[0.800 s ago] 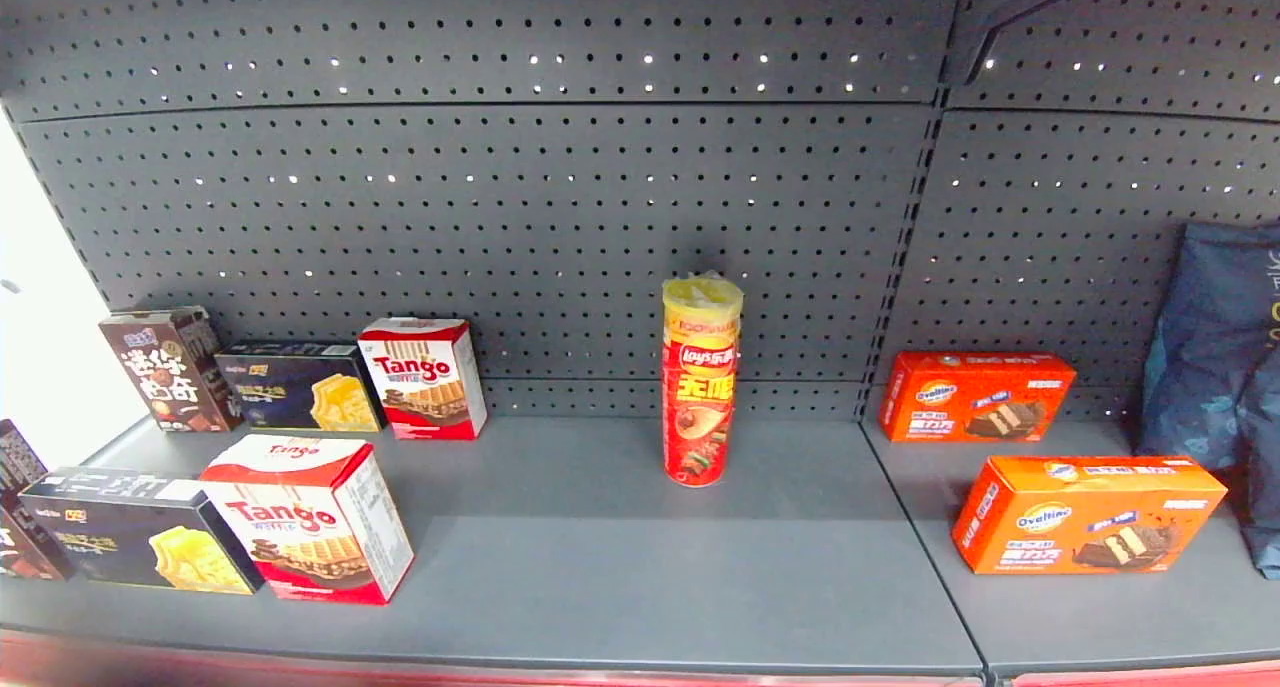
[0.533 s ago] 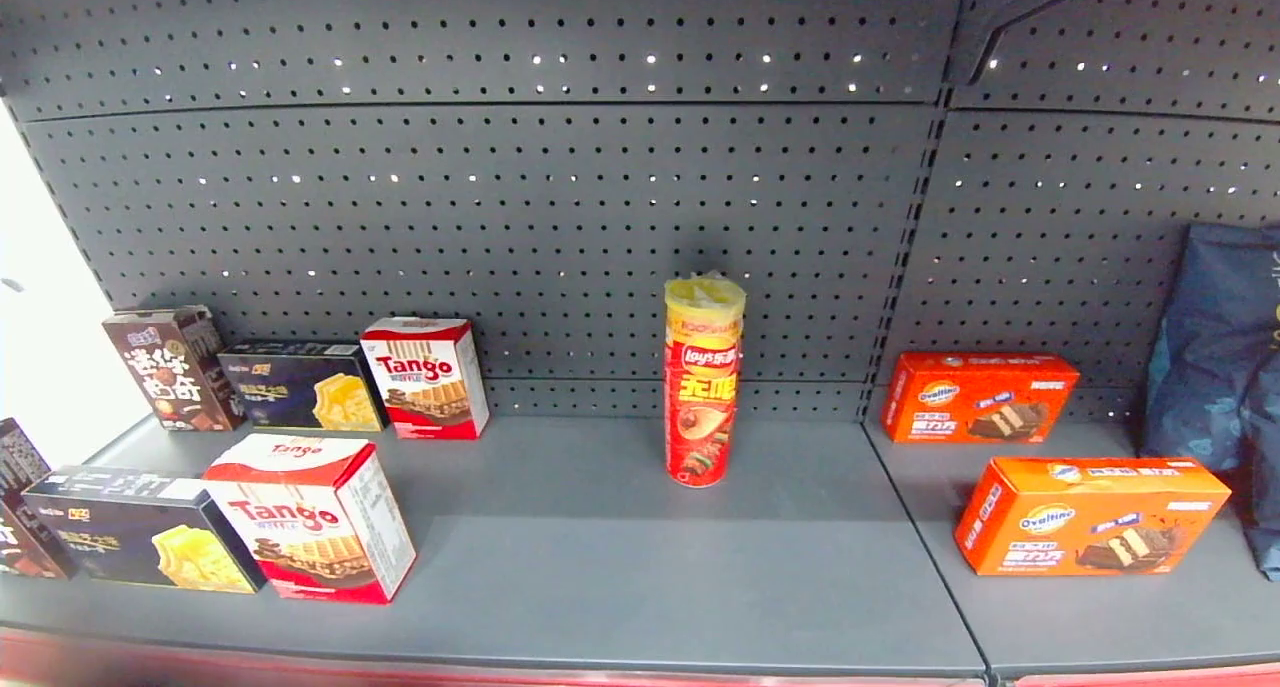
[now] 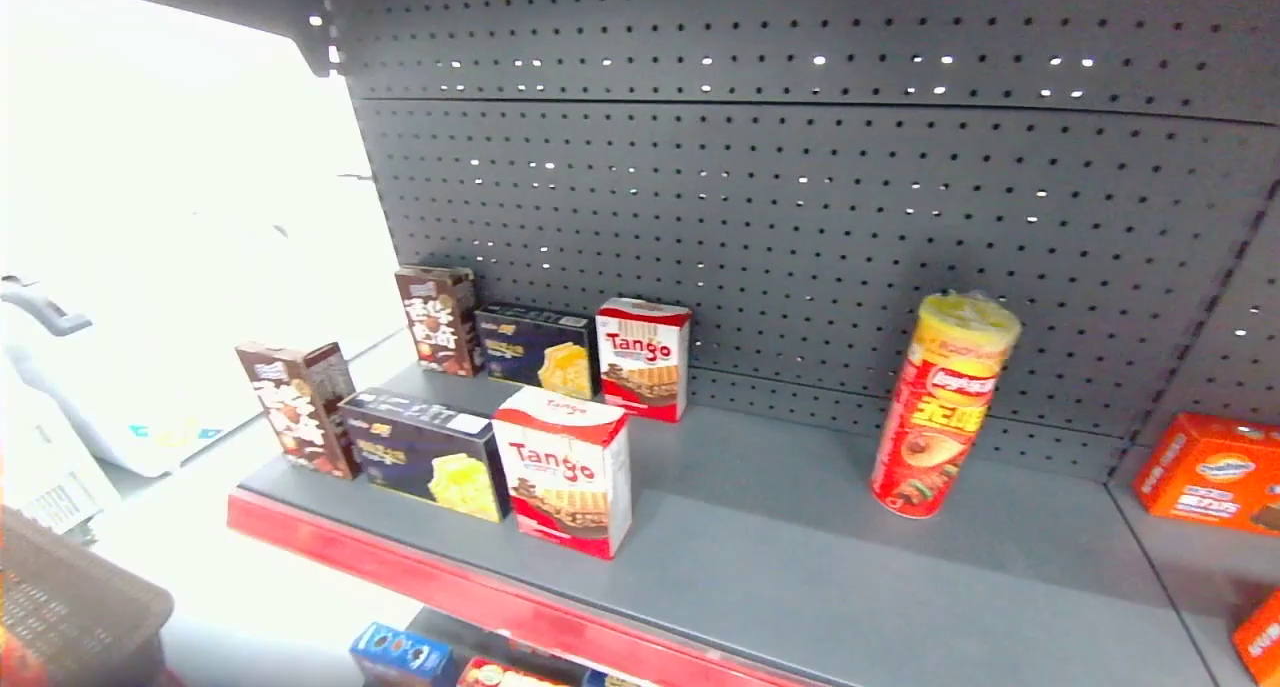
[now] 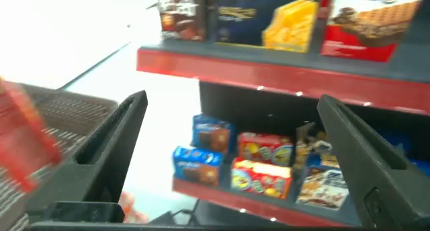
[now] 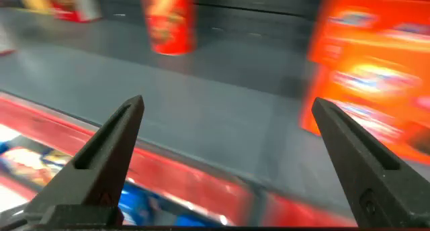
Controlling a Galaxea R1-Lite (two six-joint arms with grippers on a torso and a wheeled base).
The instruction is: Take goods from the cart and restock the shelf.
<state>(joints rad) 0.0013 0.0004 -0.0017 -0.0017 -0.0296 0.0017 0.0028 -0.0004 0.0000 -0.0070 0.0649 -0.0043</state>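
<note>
Beyond the R gripper (image 5: 227,105), whose jaws are standing wide apart w/ nothing between, the shelf (image 5: 222,63) deck is lying close ahead. A red chip can (image 5: 168,19) is standing upright past one finger, and an orange box (image 5: 376,70) is sitting past the other. L gripper (image 4: 232,103) is hanging open & empty too. Lower-shelf packs (image 4: 262,170) are showing between its jaws, farther off. The mesh cart basket (image 4: 60,117) is lying beside one finger, w/ a red item (image 4: 23,140) over it, too blurred to ID.

Step, by my read: fetch phase. Nothing is being carried, so a pick from the cart looks due. Next move is calling for the L arm to get over the basket, centre its jaws on one pack, then close before lifting past the rim.
</note>
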